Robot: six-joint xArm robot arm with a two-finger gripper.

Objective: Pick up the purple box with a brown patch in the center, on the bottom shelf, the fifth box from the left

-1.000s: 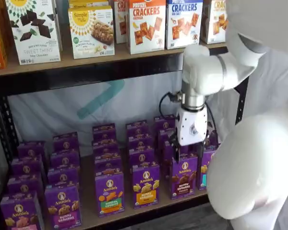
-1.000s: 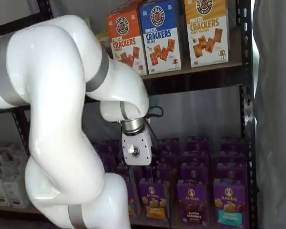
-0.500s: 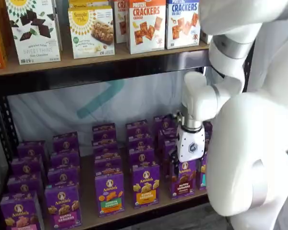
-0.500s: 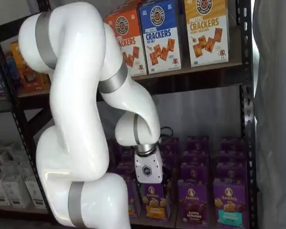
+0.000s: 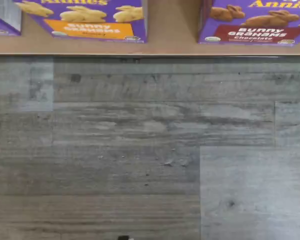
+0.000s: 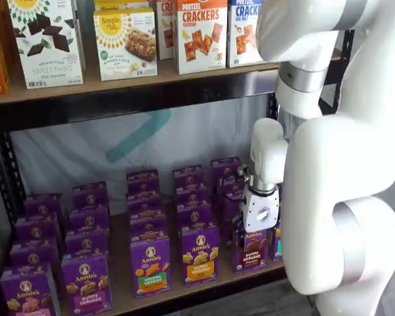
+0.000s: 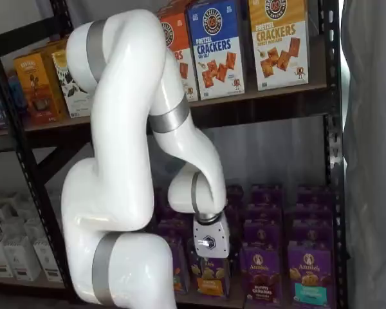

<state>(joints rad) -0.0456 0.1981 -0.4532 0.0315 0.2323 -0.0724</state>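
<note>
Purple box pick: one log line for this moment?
phase: approach | target: purple box, on bottom shelf, not held | gripper: low, in front of target | jaws: open

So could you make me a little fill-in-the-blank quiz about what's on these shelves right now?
1. The small boxes on the bottom shelf are mostly ____ in color.
2. The chocolate box shows ____-shaped cookies.
3. The tall boxes on the upper board carry the word ____.
4. The floor in the wrist view is grey ____.

Missing words: purple; bunny; crackers; wood

Wrist view looks down at floor [image 5: 140, 150] (close); both shelf views face rack front
</note>
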